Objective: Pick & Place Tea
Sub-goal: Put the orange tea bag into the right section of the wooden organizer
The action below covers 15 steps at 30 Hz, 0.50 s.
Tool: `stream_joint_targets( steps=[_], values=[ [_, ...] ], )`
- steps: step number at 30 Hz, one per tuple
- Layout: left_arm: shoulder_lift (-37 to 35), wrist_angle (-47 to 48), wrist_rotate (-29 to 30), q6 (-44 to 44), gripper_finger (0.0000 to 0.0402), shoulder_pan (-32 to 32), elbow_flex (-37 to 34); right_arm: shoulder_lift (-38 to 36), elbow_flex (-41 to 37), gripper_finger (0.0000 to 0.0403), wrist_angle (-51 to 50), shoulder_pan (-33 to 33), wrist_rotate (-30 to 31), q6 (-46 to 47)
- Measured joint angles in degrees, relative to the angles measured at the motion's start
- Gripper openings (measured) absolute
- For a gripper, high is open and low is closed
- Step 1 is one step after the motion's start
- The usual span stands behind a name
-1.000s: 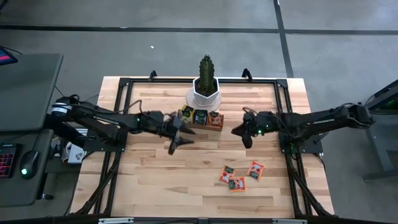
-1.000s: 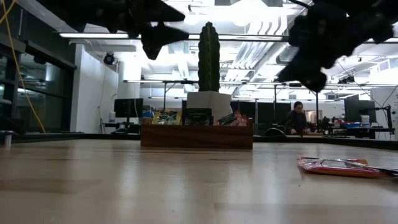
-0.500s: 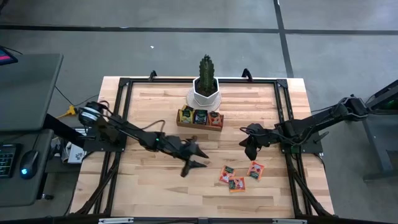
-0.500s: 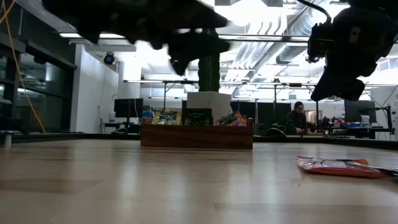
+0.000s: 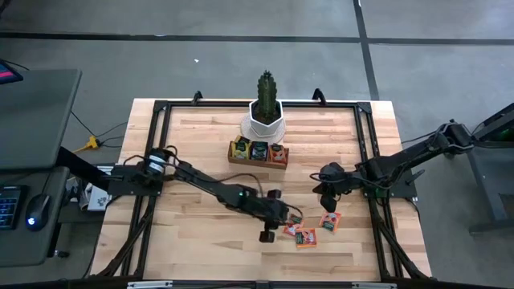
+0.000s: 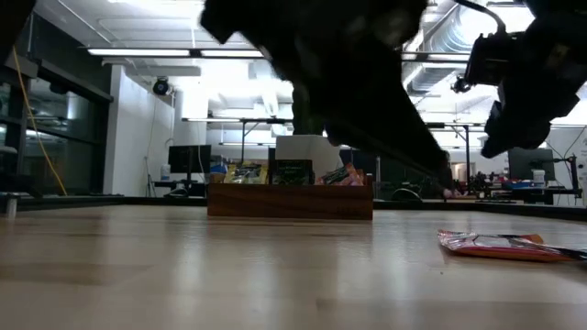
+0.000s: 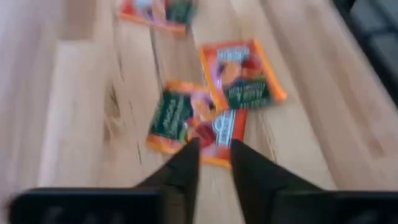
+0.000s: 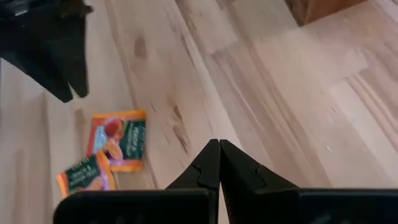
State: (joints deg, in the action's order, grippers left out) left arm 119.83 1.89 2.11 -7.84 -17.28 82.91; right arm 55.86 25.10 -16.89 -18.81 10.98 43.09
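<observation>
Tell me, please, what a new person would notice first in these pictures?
First, the left hand, stretched far across the table and hanging open by the orange-red tea sachets lying loose near the front right. Next, the tall cactus at the back, with the wooden tray of sachets before it. The right hand waits shut nearby.

Your left gripper point(image 5: 273, 225) hangs over the table point(image 5: 193, 241), just left of the loose tea sachets point(image 5: 308, 225), which lie on the boards between it and your right gripper point(image 5: 324, 193). Behind both grippers, at the table's far middle, the wooden tray point(image 5: 258, 152) holds more sachets, and the potted cactus point(image 5: 265, 108) stands just behind the tray.
</observation>
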Motion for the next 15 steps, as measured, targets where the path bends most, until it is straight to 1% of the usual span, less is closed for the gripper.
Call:
stream_joint_targets(
  steps=[2, 3, 4, 7, 11, 13, 15],
  values=[
    [2.5, 4.7, -0.5, -0.3, 0.0038, 0.0, 4.0, 0.0, 0.0, 0.0003, -1.5, 0.0, -0.5, -0.4],
    [3.0, 6.6, -1.1, -0.9, 0.0019, 0.0, 4.6, 0.0, 0.0, 0.0005, -2.4, 0.0, -0.9, -0.2],
    [3.2, 8.4, -1.5, -1.8, 0.0011, 0.0, 4.6, 0.0, 0.0, 0.0007, -3.2, 0.0, -0.9, 0.1],
    [3.5, 8.1, -3.1, -5.3, 0.0009, 0.0, 4.3, 0.0, 0.0, 0.0017, -4.9, 0.0, -2.1, 0.1],
    [5.2, 4.7, -4.3, -9.4, 0.0003, -0.1, 4.1, 0.0, 0.0, 0.0032, -4.2, -0.1, -2.0, 0.0],
    [5.3, 0.5, -4.8, -11.0, 0.0001, -0.3, 4.1, 0.0, 0.0, 0.0039, -3.8, -0.1, -1.7, 0.0],
    [4.7, -2.4, -4.1, -12.0, 0.0001, -0.4, 4.5, 0.0, 0.0, 0.0045, -3.6, -0.1, -0.9, -0.1]
  ],
)
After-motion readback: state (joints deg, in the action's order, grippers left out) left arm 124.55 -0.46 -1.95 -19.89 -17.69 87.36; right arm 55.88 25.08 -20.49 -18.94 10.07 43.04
